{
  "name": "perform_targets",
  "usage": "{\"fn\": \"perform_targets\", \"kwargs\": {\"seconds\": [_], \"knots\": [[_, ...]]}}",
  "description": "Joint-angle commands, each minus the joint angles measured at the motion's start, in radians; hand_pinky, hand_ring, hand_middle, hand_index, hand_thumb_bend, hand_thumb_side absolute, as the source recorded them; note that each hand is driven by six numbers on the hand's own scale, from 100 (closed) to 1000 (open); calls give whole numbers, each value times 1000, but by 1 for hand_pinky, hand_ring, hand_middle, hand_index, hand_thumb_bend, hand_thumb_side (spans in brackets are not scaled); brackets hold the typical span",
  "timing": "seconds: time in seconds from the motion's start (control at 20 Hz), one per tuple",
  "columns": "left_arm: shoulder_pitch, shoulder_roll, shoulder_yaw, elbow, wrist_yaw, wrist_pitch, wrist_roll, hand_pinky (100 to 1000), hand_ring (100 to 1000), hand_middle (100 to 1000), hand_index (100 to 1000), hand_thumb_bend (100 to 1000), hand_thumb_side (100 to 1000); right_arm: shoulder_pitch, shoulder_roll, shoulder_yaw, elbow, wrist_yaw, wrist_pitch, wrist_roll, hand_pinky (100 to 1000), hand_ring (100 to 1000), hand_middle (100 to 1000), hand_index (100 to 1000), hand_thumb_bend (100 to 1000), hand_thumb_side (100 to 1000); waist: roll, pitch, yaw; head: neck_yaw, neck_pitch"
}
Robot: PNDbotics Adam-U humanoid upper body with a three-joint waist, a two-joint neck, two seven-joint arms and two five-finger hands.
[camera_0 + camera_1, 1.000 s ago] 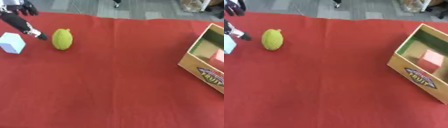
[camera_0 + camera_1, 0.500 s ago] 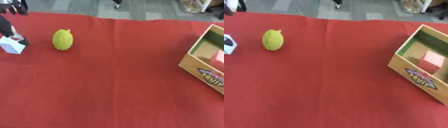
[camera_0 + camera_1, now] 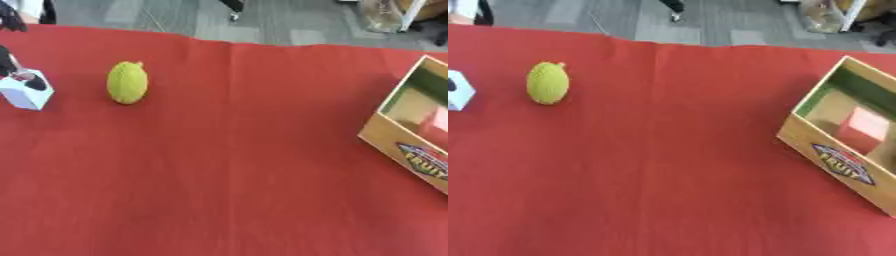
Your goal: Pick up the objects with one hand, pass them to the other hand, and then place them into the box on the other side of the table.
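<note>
Two things lie at the left end of the red table (image 3: 227,165): a white cube (image 3: 24,91) and, just to its right but apart from it, a bumpy green fruit (image 3: 128,82). The left hand (image 3: 19,75) shows only at the picture's left edge with dark fingertips on the cube's top, and whether it pinches or merely touches cannot be told. Well apart at the right edge sits a wooden box (image 3: 826,156) holding a pink block (image 3: 863,130).
</note>
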Motion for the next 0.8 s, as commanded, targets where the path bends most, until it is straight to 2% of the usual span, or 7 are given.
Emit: {"fn": "perform_targets", "kwargs": {"seconds": [0.05, 0.15, 0.25, 0.3, 0.5, 0.8], "knots": [[-6, 31, 33, 48, -22, 72, 16, 845, 833, 768, 827, 833, 420, -7, -35, -13, -6, 8, 0, 2, 930, 847, 747, 897, 100, 496, 1, -14, 3, 6, -12], [0, 27, 37, 77, -17, 108, 30, 849, 838, 766, 827, 849, 453, -5, -35, -14, -4, 9, -1, 2, 929, 847, 747, 897, 100, 497, 1, -14, 4, 8, -12], [6, 23, 35, 101, -22, 139, 37, 853, 841, 764, 827, 892, 530, -3, -35, -14, -2, 10, -2, 4, 929, 847, 747, 897, 100, 498, 1, -14, 4, 11, -10], [7, 19, 36, 111, -24, 153, 39, 857, 836, 758, 826, 884, 571, -2, -35, -14, -1, 11, -2, 4, 930, 847, 747, 897, 100, 501, 1, -15, 4, 14, -10], [3, -4, 32, 164, -28, 217, 41, 866, 844, 761, 816, 897, 617, 0, -33, -14, 3, 13, -2, 6, 930, 847, 747, 897, 100, 509, 0, -15, 3, 28, -8], [0, -24, 23, 212, -77, 239, -1, 868, 853, 768, 808, 922, 638, 1, -29, -12, 8, 17, -2, 9, 930, 847, 747, 897, 100, 523, 1, -13, 3, 47, -9]]}}
